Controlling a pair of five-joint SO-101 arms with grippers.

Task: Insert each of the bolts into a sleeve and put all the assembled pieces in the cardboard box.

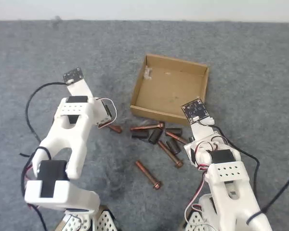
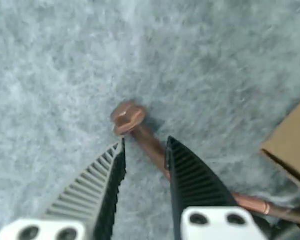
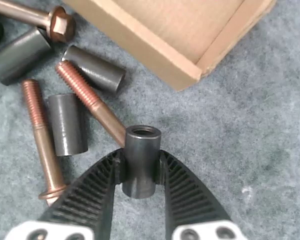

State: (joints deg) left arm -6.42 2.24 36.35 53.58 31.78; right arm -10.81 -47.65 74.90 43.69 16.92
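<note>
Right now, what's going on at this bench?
The right gripper is shut on a dark sleeve, held upright near a corner of the cardboard box. The left gripper is open, its fingers either side of a copper bolt lying on the grey carpet. Other bolts and spare sleeves lie loose in front of the box. No assembled piece is in it.

We take this for a robotics lab: a grey felt-covered desk (image 1: 250, 57) carries one white plastic robot arm (image 1: 70, 139) at 8 o'clock, a second white arm (image 1: 229, 179) at 5 o'clock, loose black cables (image 1: 28, 110) and a bare dark circuit board (image 1: 196, 109).
</note>
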